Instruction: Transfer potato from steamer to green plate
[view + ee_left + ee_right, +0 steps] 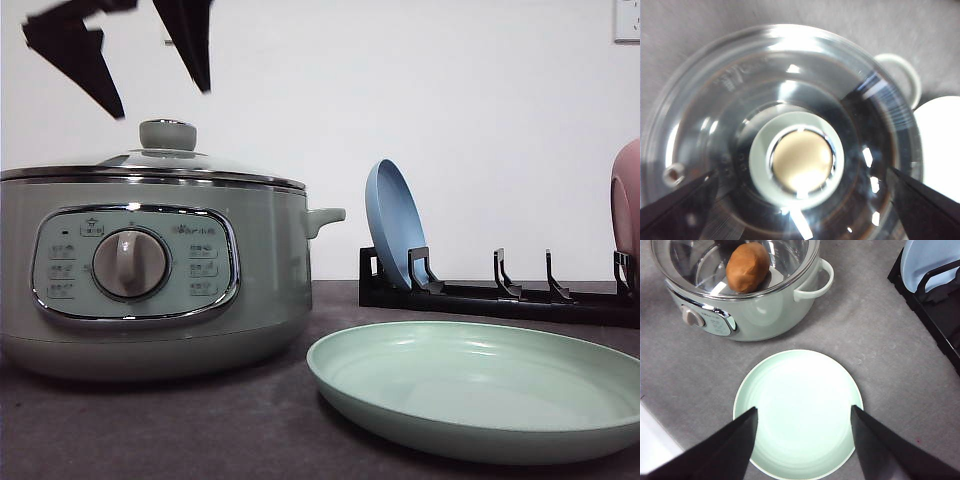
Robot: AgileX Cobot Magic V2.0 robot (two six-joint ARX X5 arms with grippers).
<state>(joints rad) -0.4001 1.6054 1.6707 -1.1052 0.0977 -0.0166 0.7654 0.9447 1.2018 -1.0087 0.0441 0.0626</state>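
Observation:
The steamer [150,270] stands at the left of the table with its glass lid [190,162] on. Through the glass, in the right wrist view, the orange-brown potato [747,266] lies inside the steamer [755,305]. My left gripper [160,98] hangs open just above the lid knob [167,134]. In the left wrist view the left gripper [802,171] has a finger on either side of the knob [801,159], apart from it. The green plate [480,385] lies empty to the steamer's right. My right gripper [804,408] hovers open above the green plate [797,390], holding nothing.
A black dish rack [500,295] stands behind the plate with a blue plate [393,225] upright in it. A pink dish [627,205] shows at the right edge. The steamer's side handle [325,217] points toward the rack. The grey table [880,355] is bare between steamer and rack.

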